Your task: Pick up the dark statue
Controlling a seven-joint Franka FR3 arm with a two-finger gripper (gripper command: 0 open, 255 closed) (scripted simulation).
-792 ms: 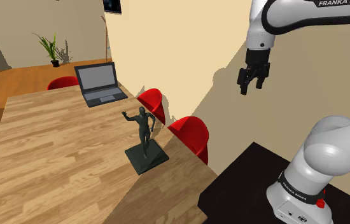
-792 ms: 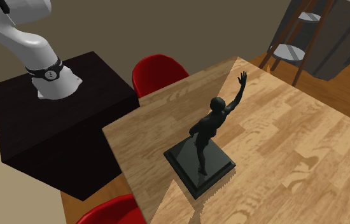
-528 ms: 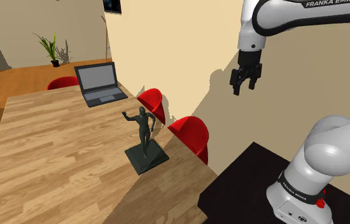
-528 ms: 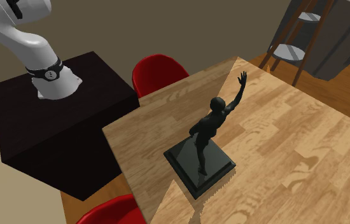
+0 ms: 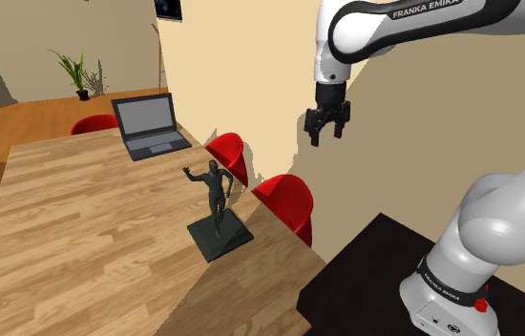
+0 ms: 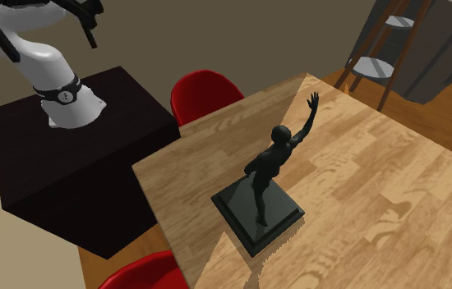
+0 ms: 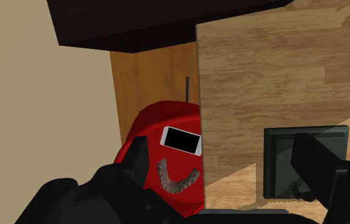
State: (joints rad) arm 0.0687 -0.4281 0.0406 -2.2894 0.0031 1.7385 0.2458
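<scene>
Standing upright on the light wooden counter [image 5: 79, 229] is the dark statue [image 5: 215, 196], a slim human figure on a flat square dark base. Its long axis is running straight up from the counter. One arm is reaching up and away from the body: in the shoulder view it is pointing toward the open grey laptop [image 5: 146, 124] at the counter's far end, and in the second exterior view the dark statue [image 6: 269, 168] is stretching that arm up and to the right along the counter [image 6: 380, 189]. The base is sitting straight, a side rather than a corner facing the near counter edge, and it is resting close to that edge, near the corner beside the black box stand [image 6: 76, 156].

The all-black two-finger gripper [image 5: 325, 134] is hanging high in the air with its fingers pointing downward and standing apart, clasping nothing. In the shoulder view it is hovering up and to the right of the statue, out past the counter's edge and above the round red chair [image 5: 284, 200], well apart from the figure.

In the wrist view the gripper [image 7: 224, 159] is showing a wide gap. The statue's base [image 7: 279, 159] is lying on the counter [image 7: 275, 70], partly behind one finger, while the other finger is overlapping a red chair seat [image 7: 161, 118] that is carrying a white phone with a black screen [image 7: 181, 140].
</scene>
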